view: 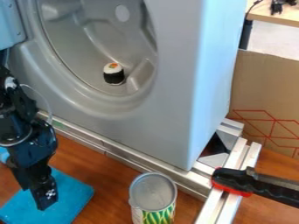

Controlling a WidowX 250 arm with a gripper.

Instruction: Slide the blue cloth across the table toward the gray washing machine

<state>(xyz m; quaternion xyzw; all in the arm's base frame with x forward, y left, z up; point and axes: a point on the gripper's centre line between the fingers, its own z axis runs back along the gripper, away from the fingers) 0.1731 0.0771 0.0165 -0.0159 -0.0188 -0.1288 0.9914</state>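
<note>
The flat, bright blue square cloth (77,196) lies at the lower left of the view, under the black two-finger gripper (45,202); how far open the gripper is, and whether it has hold of anything, I cannot tell. The largest thing is a glossy grey moulded housing (175,87) with a rounded hollow, behind the cloth. Below it spreads a brown wood-grained tabletop (85,155). A brown cardboard panel (262,87) with red printed lines stands at the right. Silver metal rails (125,156) run along the housing's lower edge and branch toward the front. A black clamp with a red pad (234,178) lies across them at the right. An upright cylindrical can (154,192) with green-and-yellow patterning stands near the front rail. Smallest is a black-and-white sushi-roll toy (114,76), orange and green on top, inside the hollow.
</note>
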